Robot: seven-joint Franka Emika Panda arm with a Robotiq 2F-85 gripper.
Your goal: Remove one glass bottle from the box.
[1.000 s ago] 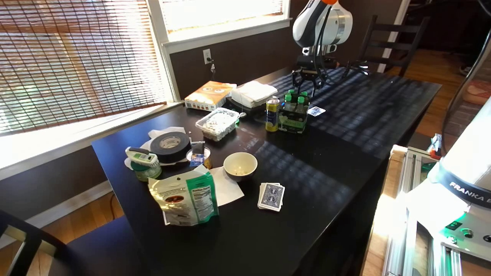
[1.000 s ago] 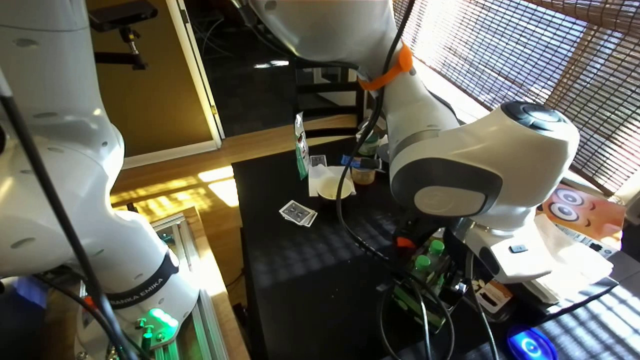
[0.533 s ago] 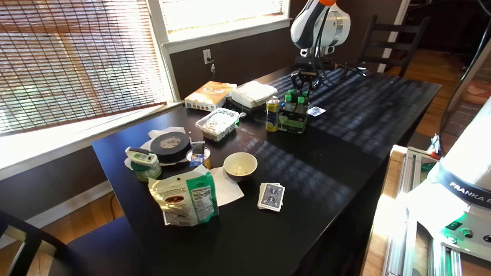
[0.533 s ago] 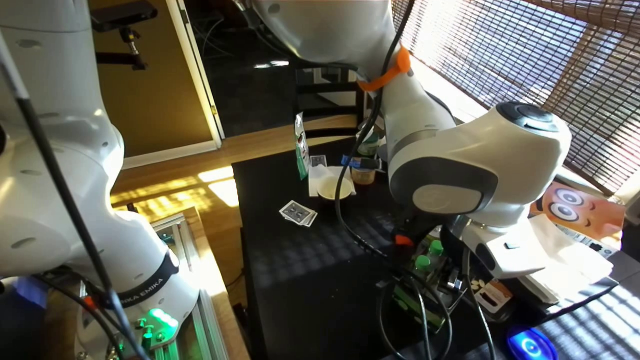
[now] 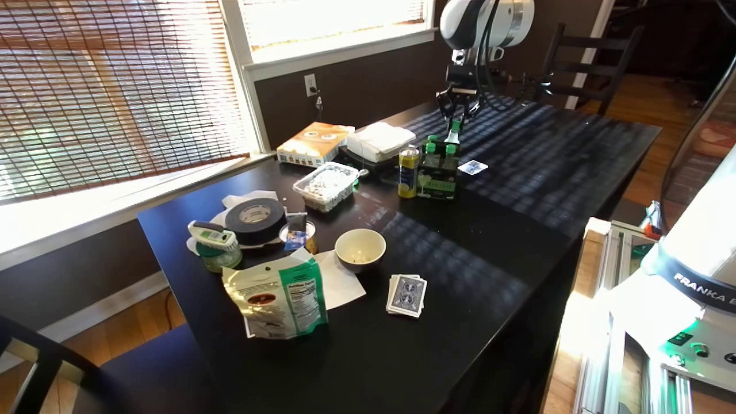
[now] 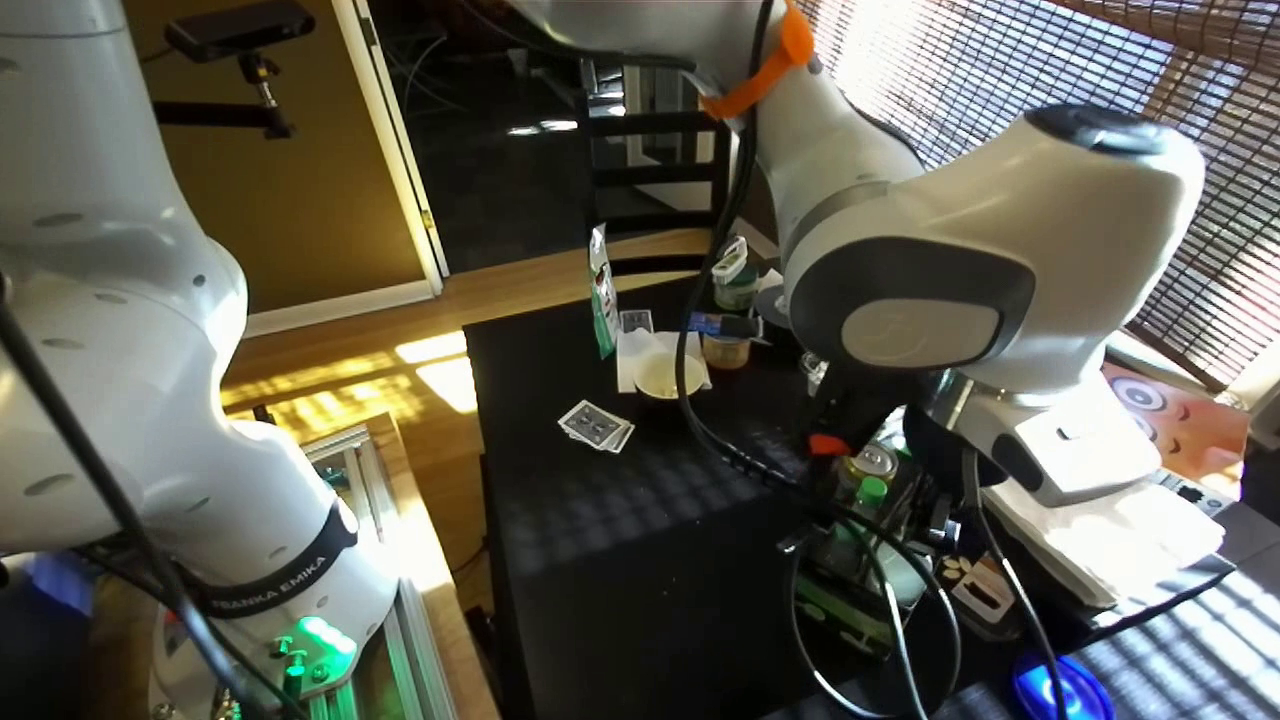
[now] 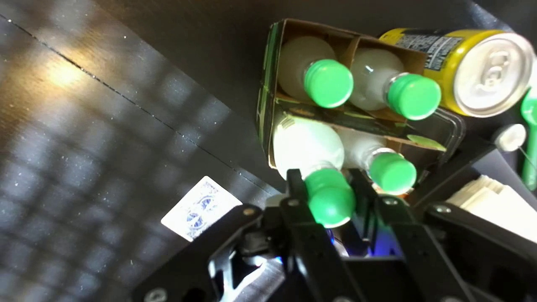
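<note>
The box (image 5: 438,185) is a low dark carton with green-and-white markings, standing upright on the table. It also shows in the wrist view (image 7: 356,119) and, partly behind cables, in an exterior view (image 6: 845,615). My gripper (image 5: 458,117) is shut on the green cap of a pale glass bottle (image 5: 453,137), seen between both fingers in the wrist view (image 7: 327,178). The bottle's whitish body (image 7: 308,144) is raised above the others at a box corner. Its lower end is hidden by the box. Three other green-capped bottles (image 7: 328,84) sit in their compartments.
A yellow can (image 5: 408,175) touches or nearly touches the box's side. A playing card (image 5: 473,167) lies behind the box. A stack of napkins (image 5: 380,141), a clear food tray (image 5: 326,185), a cream bowl (image 5: 360,248) and a card deck (image 5: 407,295) are on the table.
My gripper first lowered slightly over the bottles, then rose. The pale bottle has come up with it, its cap now higher than the others. The box stands in about the same place.
</note>
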